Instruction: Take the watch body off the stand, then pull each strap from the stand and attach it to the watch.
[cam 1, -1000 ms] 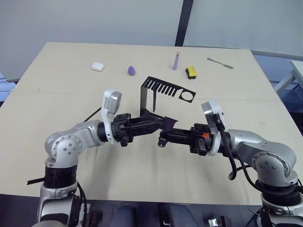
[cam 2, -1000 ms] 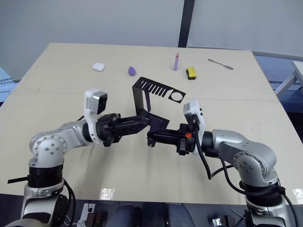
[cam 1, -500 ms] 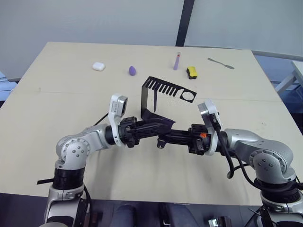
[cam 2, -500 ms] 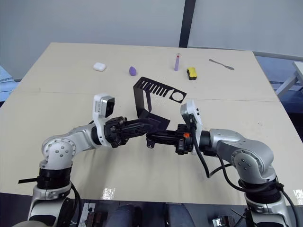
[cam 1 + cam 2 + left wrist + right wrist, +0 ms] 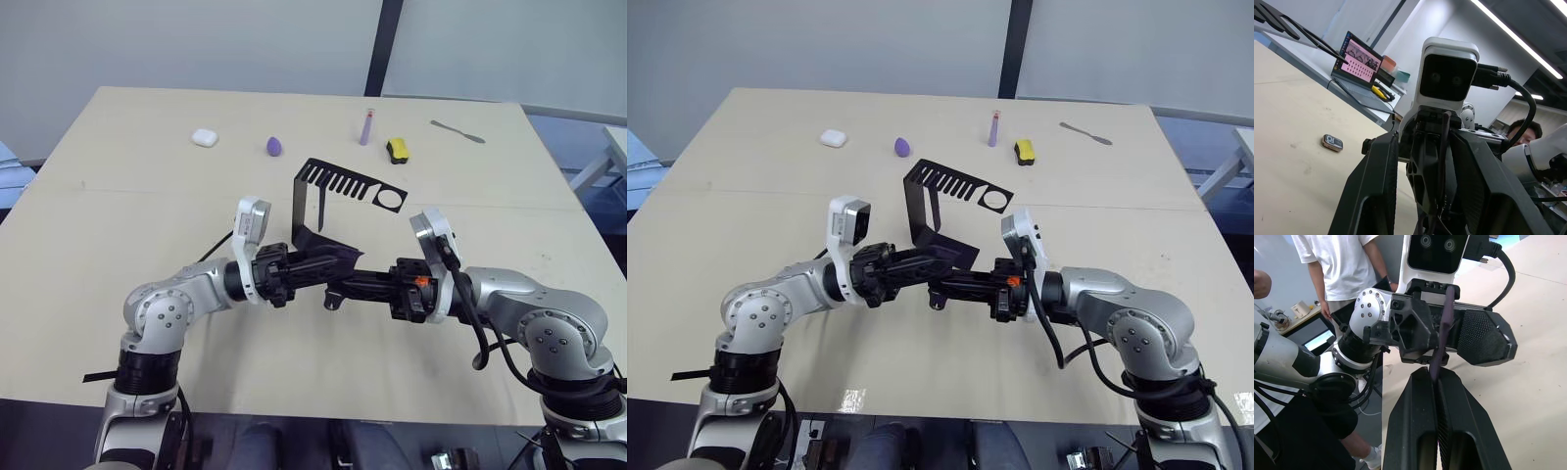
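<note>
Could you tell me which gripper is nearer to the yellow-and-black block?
Right. The right gripper lies nearer the yellow-and-black block, which sits at the table's far side; the left gripper meets it from farther left.

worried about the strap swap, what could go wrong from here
1. Both claws meet head-on in mid-air; the right claw pinches only the tip of the purple strap, so it may slip.
2. The watch body lies loose on the table, easily knocked.
3. The stand sits just behind the claws.
</note>
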Controlling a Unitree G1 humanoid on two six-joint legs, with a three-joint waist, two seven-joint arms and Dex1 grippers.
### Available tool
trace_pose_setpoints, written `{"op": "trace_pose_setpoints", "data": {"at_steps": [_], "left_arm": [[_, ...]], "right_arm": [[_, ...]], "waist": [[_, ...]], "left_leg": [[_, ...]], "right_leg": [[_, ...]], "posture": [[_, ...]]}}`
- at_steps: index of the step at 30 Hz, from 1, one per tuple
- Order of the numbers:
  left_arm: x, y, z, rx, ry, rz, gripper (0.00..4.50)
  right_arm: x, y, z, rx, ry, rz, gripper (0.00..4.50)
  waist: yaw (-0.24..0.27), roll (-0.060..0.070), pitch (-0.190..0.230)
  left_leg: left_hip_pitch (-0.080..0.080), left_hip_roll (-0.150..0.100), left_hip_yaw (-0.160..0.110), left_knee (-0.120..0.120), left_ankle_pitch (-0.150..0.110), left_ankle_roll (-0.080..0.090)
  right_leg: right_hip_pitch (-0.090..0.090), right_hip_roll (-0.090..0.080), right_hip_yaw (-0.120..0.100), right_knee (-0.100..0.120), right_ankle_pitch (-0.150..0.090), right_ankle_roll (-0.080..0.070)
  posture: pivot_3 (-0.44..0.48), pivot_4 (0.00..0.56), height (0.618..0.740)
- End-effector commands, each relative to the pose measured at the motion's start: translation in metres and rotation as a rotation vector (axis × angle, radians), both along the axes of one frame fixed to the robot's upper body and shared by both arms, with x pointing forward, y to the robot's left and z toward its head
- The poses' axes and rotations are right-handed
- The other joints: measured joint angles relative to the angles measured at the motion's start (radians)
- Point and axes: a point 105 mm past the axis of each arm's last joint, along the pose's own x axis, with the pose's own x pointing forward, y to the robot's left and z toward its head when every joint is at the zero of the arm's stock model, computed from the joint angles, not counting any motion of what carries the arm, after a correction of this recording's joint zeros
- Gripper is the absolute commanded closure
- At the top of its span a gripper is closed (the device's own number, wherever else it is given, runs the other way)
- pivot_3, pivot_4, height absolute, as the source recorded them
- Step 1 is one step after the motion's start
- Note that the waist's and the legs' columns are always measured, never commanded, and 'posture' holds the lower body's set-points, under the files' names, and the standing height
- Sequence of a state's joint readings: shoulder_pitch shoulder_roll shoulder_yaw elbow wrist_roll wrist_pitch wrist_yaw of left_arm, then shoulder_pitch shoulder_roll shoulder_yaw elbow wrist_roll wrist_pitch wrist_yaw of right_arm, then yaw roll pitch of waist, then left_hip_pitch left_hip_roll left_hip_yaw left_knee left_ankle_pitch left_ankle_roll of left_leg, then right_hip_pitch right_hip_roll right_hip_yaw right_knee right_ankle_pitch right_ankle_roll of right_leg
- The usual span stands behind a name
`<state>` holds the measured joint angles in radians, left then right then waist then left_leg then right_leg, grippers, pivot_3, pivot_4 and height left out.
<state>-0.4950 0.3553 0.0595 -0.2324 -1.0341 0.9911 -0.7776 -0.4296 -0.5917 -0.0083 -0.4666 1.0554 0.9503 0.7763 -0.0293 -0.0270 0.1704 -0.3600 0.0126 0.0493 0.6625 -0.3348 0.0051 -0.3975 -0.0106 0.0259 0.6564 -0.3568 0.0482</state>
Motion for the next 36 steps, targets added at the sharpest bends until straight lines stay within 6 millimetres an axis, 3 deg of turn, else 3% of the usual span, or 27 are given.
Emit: {"op": "trace_pose_setpoints", "data": {"at_steps": [1, 5, 36], "left_arm": [[-0.0060, -0.0007, 0.0088, -0.031, -0.041, -0.024, 2.72], [-0.0103, -0.0016, 0.0105, -0.042, -0.043, -0.051, 4.03], [-0.0131, -0.0013, 0.0066, -0.048, 0.002, -0.034, 4.03]], "right_arm": [[-0.0027, -0.0014, 0.0104, 0.023, -0.027, 0.015, 4.50], [-0.0023, -0.0013, 0.0080, 0.012, -0.024, 0.010, 4.50], [-0.0010, -0.0064, 0.0103, 0.030, -0.007, -0.009, 4.50]], "waist": [[0.000, 0.000, 0.000], [0.001, 0.000, 0.000], [0.001, 0.000, 0.000]], "left_leg": [[0.000, 0.000, 0.000, 0.000, 0.000, 0.000], [0.000, 0.000, 0.000, 0.000, 0.000, 0.000], [0.000, 0.000, 0.000, 0.000, 0.000, 0.000]], "right_leg": [[0.000, 0.000, 0.000, 0.000, 0.000, 0.000], [0.000, 0.000, 0.000, 0.000, 0.000, 0.000], [0.000, 0.000, 0.000, -0.001, 0.000, 0.000]], "posture": [[0.000, 0.150, 0.740], [0.000, 0.150, 0.740], [0.000, 0.150, 0.740]]}}
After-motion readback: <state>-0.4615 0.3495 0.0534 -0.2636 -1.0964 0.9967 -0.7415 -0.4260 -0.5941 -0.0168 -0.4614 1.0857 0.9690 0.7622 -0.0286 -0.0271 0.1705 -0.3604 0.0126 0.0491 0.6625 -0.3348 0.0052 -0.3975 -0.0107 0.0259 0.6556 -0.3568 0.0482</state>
